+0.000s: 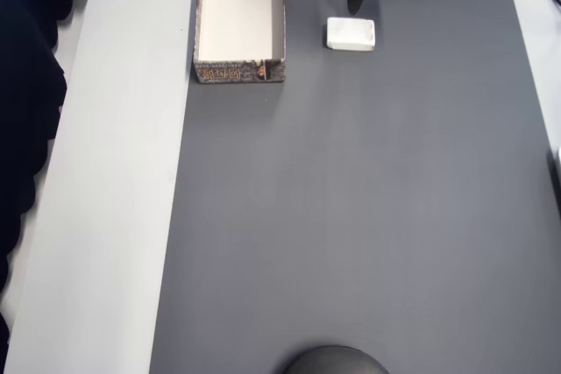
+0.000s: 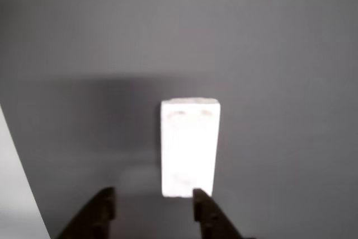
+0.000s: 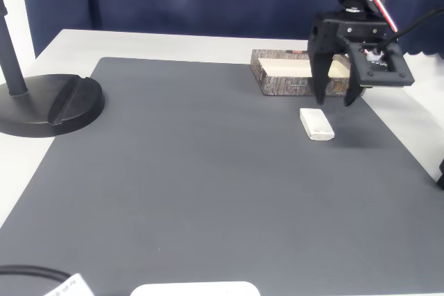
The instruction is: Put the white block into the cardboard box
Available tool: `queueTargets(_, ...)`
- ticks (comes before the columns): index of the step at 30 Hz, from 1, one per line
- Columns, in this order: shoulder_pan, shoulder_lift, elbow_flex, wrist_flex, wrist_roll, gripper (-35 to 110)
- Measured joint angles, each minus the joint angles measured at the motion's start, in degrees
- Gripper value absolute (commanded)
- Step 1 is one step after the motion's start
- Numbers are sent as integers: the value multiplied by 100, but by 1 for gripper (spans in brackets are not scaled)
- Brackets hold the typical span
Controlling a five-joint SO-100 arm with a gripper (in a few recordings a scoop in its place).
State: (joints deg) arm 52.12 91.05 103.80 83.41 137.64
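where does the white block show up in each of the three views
Overhead view: the white block lies near the top, right of centre, right of the cardboard box.
Wrist view: the block sits centre-low, just ahead of the open tool.
Fixed view: it lies right of centre, in front of the box.
Shared landmark: the dark grey mat under it.

The mat [image 1: 351,216] lies bare over most of its spread, so there is free passage from the near edge up to the block [image 1: 351,33]. The box [image 1: 239,17] stands just beside the block at the far edge. The lamp base [image 3: 48,105] sits partly on the mat.
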Motion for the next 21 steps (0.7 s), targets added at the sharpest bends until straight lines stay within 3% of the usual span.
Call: queueTargets(21,-220,229,264,-677,-387,25)
